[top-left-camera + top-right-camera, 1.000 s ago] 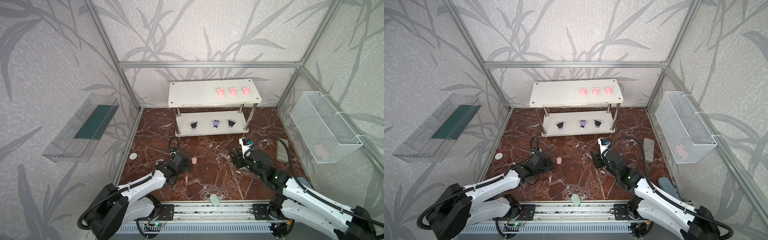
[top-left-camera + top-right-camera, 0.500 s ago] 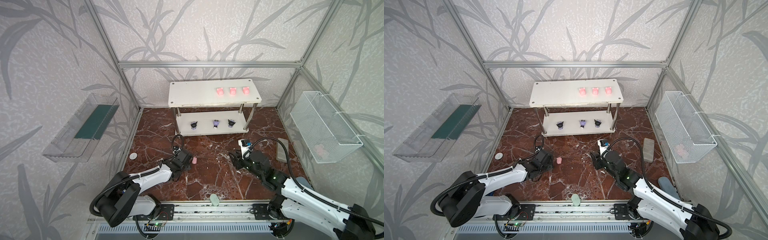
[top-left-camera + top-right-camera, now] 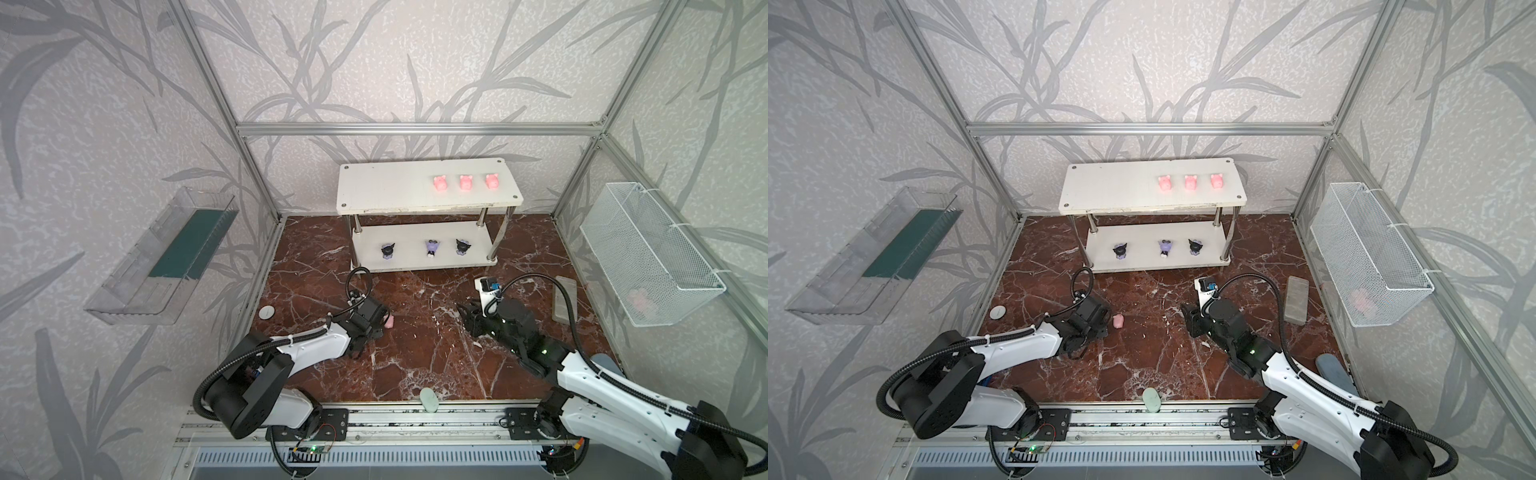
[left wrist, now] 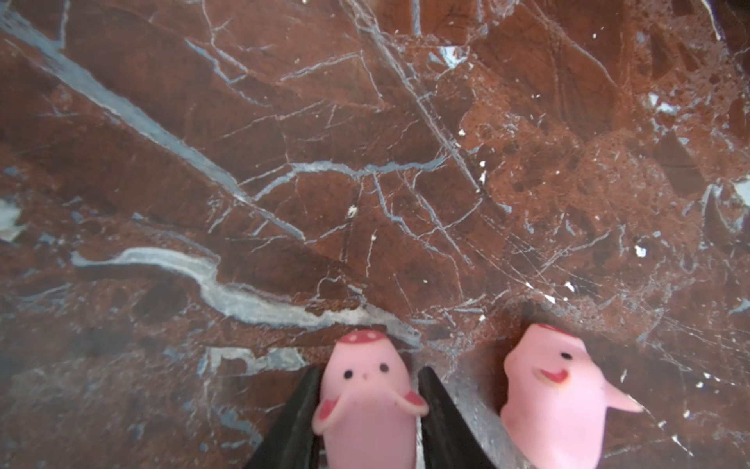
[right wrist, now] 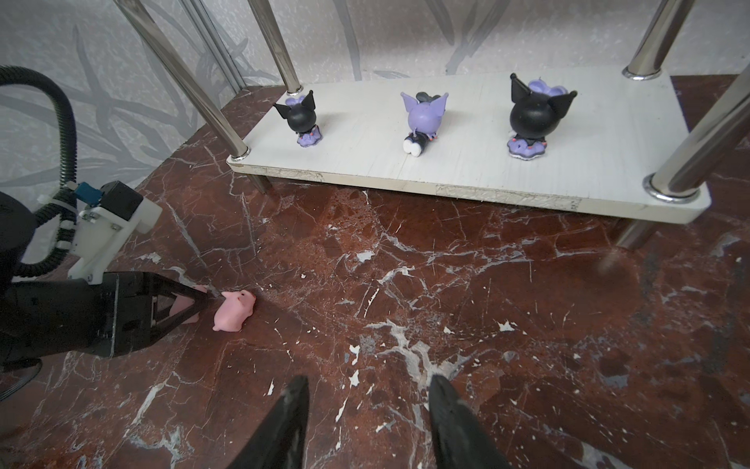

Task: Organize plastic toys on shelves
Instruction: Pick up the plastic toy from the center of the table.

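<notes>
My left gripper is low on the marble floor, open around a pink pig toy that lies between its black fingers. A second pink pig lies loose beside it and shows at the gripper's tip in both top views. The white two-tier shelves stand at the back. Three pink pigs sit on the top board, and three black and purple figurines stand on the lower one. My right gripper hovers open and empty over the floor, facing the shelves.
A white disc lies at the floor's left edge and a pale green oval at the front edge. A grey block lies right of my right arm. A wire basket hangs on the right wall, a clear tray on the left.
My left gripper has slid forward onto the pig and its jaws are open around it. The right arm has barely moved.
</notes>
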Motion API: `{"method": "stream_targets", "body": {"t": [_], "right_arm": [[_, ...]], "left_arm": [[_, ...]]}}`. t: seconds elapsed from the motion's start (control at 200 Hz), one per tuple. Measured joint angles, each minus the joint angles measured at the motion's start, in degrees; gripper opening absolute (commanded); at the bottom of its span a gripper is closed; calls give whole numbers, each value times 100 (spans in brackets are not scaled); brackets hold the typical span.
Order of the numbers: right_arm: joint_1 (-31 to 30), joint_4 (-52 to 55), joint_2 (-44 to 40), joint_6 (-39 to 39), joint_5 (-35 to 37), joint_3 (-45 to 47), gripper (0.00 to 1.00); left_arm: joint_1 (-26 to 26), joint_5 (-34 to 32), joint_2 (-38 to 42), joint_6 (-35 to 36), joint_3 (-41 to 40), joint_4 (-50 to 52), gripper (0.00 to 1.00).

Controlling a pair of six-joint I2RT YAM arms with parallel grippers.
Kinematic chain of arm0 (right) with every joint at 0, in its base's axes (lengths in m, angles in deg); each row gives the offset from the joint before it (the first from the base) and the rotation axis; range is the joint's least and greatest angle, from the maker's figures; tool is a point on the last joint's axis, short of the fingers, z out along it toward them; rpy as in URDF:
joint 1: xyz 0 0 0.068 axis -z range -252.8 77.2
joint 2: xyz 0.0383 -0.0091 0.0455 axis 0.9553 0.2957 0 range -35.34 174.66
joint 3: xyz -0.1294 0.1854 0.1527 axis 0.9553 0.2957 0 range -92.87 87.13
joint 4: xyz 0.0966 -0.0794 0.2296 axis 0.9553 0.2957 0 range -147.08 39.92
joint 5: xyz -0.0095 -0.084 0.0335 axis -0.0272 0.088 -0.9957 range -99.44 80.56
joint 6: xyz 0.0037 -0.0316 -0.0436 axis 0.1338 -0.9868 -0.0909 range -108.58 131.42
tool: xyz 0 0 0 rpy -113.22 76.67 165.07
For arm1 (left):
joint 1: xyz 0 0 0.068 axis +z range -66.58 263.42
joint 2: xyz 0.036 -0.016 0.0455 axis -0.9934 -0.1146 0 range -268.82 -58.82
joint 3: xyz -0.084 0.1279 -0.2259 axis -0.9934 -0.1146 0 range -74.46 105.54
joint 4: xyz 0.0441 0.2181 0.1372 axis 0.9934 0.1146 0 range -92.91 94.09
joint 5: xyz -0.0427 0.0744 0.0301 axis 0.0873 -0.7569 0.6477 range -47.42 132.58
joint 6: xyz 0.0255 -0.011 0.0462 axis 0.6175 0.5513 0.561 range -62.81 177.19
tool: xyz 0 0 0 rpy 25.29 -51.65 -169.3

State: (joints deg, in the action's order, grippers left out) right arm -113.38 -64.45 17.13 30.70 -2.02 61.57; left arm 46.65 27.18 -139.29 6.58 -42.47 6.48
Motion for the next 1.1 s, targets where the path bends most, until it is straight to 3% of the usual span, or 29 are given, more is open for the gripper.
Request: {"method": "stream_targets", "body": {"t": [0.39,0.65,0.9,1.1], "right_arm": [[131,-26,101,50,-50,31,48],[212,-92,236,72,-111,31,47],[291,-166,350,90,-155,31,47],[319,-186,411,90,-199,31,47]], "left_arm": [[-2,4,81,4,101,240,28],[-4,87,879,175,619,1193,28],[-4,208,1794,756,2050,2531,28],[-4,332,1829,1285,3801,3342,28]]}}
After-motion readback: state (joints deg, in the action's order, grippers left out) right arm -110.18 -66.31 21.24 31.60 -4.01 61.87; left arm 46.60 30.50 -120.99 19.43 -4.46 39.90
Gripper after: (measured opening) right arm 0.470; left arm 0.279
